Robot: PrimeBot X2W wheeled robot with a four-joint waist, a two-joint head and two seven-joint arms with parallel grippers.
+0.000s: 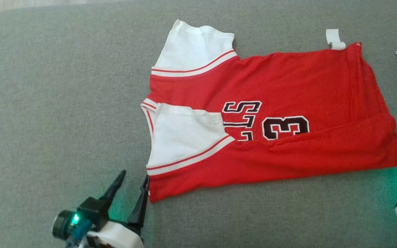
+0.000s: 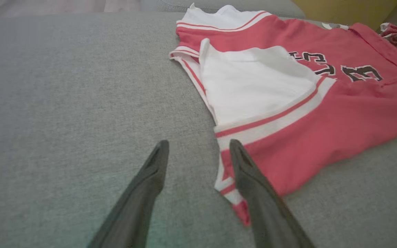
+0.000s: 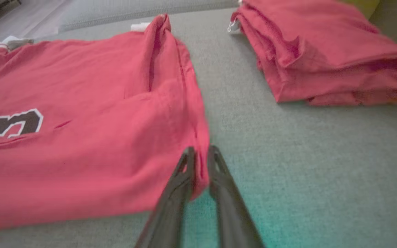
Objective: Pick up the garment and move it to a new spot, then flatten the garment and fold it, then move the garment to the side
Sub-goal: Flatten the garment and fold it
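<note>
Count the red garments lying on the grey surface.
2. The numbered jersey lies spread in the middle; a folded red pile sits beyond its right end and may hold more than one.

Folded red cloth (image 3: 326,58) rt side, on grey fabric surface (image 1: 47,103).

Looks domestic, living-room type. The work surface is grey woven upholstery (image 1: 47,103), soft, with a rounded cushion edge (image 2: 253,7) on the far side. Sofa or ottoman, can't tell which. Pale floor (image 1: 12,5) beyond it. Laundry on top: red jersey (image 1: 288,86) and a folded red cloth pile (image 3: 322,51). Yellow-green block (image 2: 343,10) behind, unidentifiable.
</note>
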